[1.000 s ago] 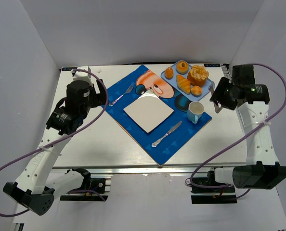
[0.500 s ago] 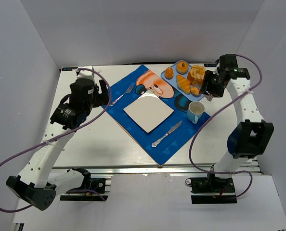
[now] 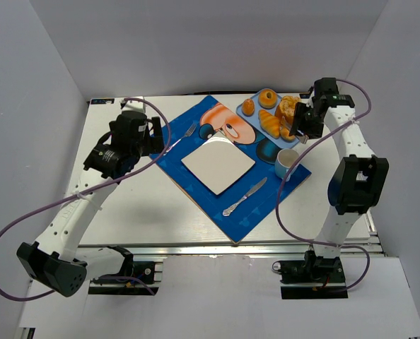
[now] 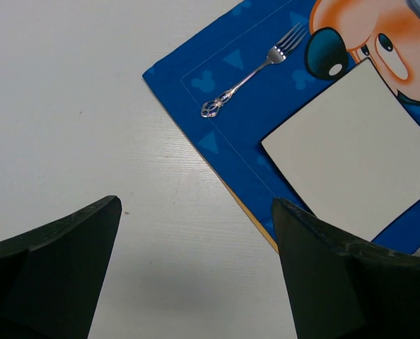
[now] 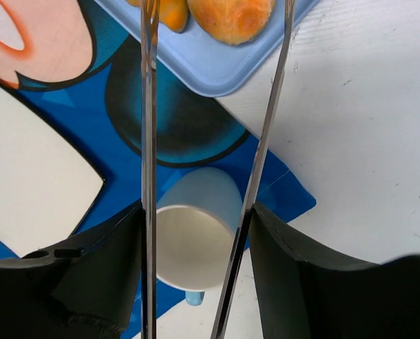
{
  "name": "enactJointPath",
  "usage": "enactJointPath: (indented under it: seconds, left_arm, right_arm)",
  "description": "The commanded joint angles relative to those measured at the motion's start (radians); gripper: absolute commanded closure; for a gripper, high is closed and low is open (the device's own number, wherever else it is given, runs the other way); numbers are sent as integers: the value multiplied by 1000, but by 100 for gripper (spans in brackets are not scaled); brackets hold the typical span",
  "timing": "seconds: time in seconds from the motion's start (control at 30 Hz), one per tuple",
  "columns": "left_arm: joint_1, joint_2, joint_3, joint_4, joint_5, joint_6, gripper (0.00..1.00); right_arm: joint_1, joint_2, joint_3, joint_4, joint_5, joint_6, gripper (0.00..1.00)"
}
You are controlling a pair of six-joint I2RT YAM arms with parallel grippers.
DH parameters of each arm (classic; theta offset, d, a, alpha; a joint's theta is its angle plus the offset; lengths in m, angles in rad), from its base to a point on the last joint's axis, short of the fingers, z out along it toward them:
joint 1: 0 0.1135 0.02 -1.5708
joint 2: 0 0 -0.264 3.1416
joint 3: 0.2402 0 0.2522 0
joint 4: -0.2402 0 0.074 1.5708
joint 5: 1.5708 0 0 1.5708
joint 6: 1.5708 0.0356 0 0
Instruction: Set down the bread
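Note:
The bread is a round golden-brown bun (image 5: 231, 18) at the near corner of the light blue tray (image 5: 217, 63). In the top view the right gripper (image 3: 300, 129) hangs over that corner and leaves most of the bun in view. My right gripper (image 5: 196, 219) holds metal tongs (image 5: 148, 141). The two tong arms run on either side of the bun, and their tips are out of the frame. My left gripper (image 4: 196, 212) is open and empty over the bare table beside the left edge of the blue placemat (image 4: 224, 148); it also shows in the top view (image 3: 150, 138).
The tray (image 3: 257, 117) also holds a croissant (image 3: 269, 123), an oval roll (image 3: 248, 106), a ring pastry (image 3: 268, 97) and a large pastry (image 3: 288, 107). A mug (image 3: 288, 162) sits just under the tongs. A white square plate (image 3: 218, 164), a fork (image 3: 179, 140) and a knife (image 3: 244, 196) lie on the mat.
My right arm has swung in from the table's right side, bringing the tongs over the tray's near corner. My left gripper has moved a little toward the mat.

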Motion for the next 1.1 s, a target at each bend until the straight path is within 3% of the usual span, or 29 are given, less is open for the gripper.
enactJointPath:
  seconds: [0.0, 0.47, 0.6, 0.7, 0.9, 1.07]
  left_arm:
    - [-4, -4, 41, -7, -24, 15, 2]
    - [-4, 17, 33, 0, -32, 18, 2]
    - [-4, 17, 30, 2, -35, 16, 2]
    - [-4, 14, 31, 3, -35, 18, 2]
    - [-5, 0, 34, 6, -33, 15, 2]
    - [-4, -23, 27, 11, -33, 13, 2]
  right_arm:
    - [-2, 23, 39, 43, 20, -21, 38]
    - [-2, 72, -22, 74, 3, -7, 42]
    - [-30, 72, -39, 71, -6, -1, 48]
    - [-33, 63, -36, 60, -12, 10, 62]
    - [-33, -9, 28, 16, -9, 45, 70]
    - [-33, -81, 74, -41, -39, 61, 70]
